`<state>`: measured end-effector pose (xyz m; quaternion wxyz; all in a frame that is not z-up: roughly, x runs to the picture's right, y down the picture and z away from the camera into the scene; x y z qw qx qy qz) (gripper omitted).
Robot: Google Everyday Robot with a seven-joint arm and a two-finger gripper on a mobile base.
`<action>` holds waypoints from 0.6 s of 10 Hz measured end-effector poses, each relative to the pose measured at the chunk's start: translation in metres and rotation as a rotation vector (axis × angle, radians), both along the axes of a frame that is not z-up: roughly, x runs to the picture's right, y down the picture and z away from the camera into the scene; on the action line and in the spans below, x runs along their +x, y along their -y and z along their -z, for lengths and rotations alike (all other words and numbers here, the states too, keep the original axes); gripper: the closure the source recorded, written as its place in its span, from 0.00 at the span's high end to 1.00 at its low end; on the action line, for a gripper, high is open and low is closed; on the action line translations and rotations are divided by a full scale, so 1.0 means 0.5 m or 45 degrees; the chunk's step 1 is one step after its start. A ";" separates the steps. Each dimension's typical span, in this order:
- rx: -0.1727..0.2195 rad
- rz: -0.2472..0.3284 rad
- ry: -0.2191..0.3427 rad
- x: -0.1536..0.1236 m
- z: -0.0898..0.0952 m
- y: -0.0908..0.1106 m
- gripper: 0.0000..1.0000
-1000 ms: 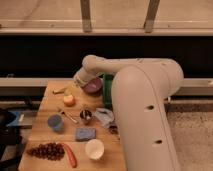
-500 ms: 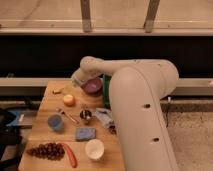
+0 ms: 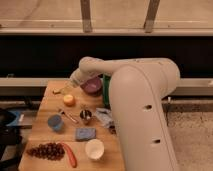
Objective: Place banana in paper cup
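Observation:
The banana (image 3: 62, 91) is small and pale yellow and lies on the wooden table (image 3: 41, 131) near its back left corner. My gripper (image 3: 73, 84) hangs just right of and above the banana, at the end of the white arm (image 3: 97, 66) reaching in from the right. It is open and holds nothing. The paper cup (image 3: 94, 149) is white with a pale inside. It stands upright near the table's front edge, well away from the gripper.
A purple bowl (image 3: 92, 86) sits right of the gripper. Also on the table are a round orange fruit (image 3: 69, 100), a light-blue cup (image 3: 55, 122), a metal cup (image 3: 86, 116), a blue sponge (image 3: 85, 133), a red pepper (image 3: 70, 155) and a dark cluster (image 3: 44, 150). The robot's white body (image 3: 142, 120) fills the right side.
The arm has shifted slightly left, bringing the gripper closer to the banana. The things on the table have not moved.

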<state>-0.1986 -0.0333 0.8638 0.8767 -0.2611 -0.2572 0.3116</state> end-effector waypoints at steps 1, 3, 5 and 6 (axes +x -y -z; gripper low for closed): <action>-0.015 -0.023 0.009 -0.002 -0.004 -0.003 0.80; -0.031 -0.039 0.038 -0.023 -0.023 -0.011 0.80; -0.044 -0.042 0.064 -0.054 -0.040 -0.011 0.80; -0.049 -0.042 0.071 -0.064 -0.049 -0.009 0.80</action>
